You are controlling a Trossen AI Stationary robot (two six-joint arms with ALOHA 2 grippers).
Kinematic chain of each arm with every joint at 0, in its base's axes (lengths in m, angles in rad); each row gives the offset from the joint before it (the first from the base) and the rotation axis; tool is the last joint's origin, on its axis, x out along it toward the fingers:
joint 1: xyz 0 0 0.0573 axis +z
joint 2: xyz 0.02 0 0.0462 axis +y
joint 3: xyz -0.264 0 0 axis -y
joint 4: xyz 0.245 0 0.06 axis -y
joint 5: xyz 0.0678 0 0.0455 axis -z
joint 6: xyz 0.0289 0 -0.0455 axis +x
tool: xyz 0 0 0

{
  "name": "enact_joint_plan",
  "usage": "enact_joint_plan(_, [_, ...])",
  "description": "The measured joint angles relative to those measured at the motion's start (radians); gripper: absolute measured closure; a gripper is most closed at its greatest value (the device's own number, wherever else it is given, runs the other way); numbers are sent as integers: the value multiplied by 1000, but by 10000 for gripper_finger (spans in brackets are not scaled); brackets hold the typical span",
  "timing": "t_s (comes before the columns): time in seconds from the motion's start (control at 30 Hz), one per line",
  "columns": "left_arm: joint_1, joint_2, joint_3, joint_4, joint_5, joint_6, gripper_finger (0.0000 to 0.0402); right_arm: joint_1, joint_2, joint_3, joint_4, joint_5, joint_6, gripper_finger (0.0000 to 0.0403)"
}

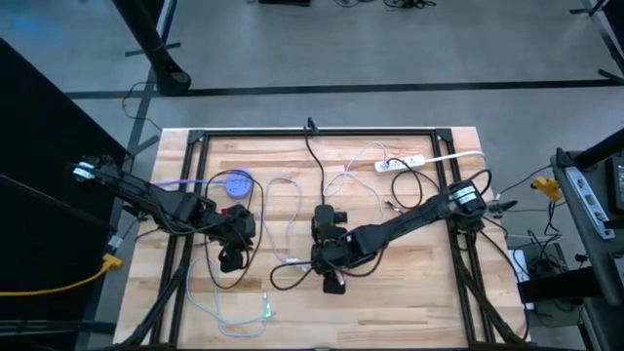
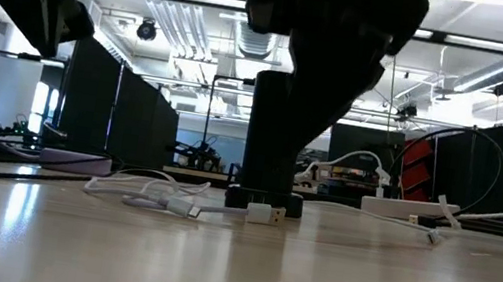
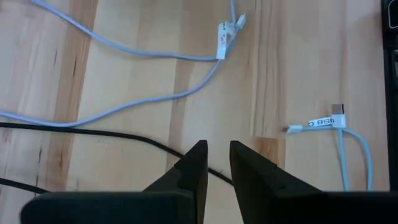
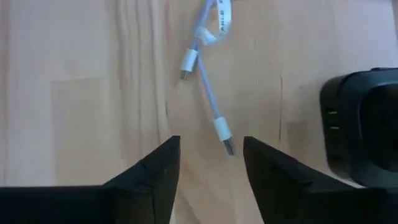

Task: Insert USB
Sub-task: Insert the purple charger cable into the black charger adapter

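- Two arms are over the wooden table [image 1: 409, 283]; the right gripper [image 4: 211, 163] is the one at work, hovering near the table's middle with its jaws open and nothing between them.
- Just ahead of its fingers [image 4: 157, 169] lies the white USB cable [image 4: 208, 99], its metal USB plug [image 4: 226, 144] pointing toward the gap. In the low view that plug [image 2: 265, 214] lies flat on the wood, just in front of a black hub [image 2: 263, 200].
- My read: the step in hand is the pick-up of the plug, and nothing is gripped yet.
- To do it well, centre the open fingers on the plug's body rather than on the thin cord, which would probably slip or twist.
- Come down square and close on the plug's side edges, so the metal tip sticks out clear for insertion.
- The dark hub [image 4: 364, 124] sits beside the plug; which port is meant cannot be told.
- Keep the loose loops of cable from dragging under the arm.
- The left gripper [image 3: 216, 163] waits over the left half, jaws nearly closed on nothing, above a black cord [image 3: 93, 134] and a second labelled white cable [image 3: 336, 124].
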Motion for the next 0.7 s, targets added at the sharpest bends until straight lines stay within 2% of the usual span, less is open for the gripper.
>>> enact_joint_plan(0.17, [0,0,-1,28,-5,1,347,2,44,2,27,0,-50,236])
enact_joint_plan(0.33, [0,0,-1,46,-7,0,347,-1,60,6,38,30,-41,253])
enact_joint_plan(0.6, [-1,1,-2,57,-8,-2,347,-3,100,6,81,48,-40,292])
enact_joint_plan(0.7, [-2,2,-2,69,-8,-7,347,-3,110,6,73,49,48,325])
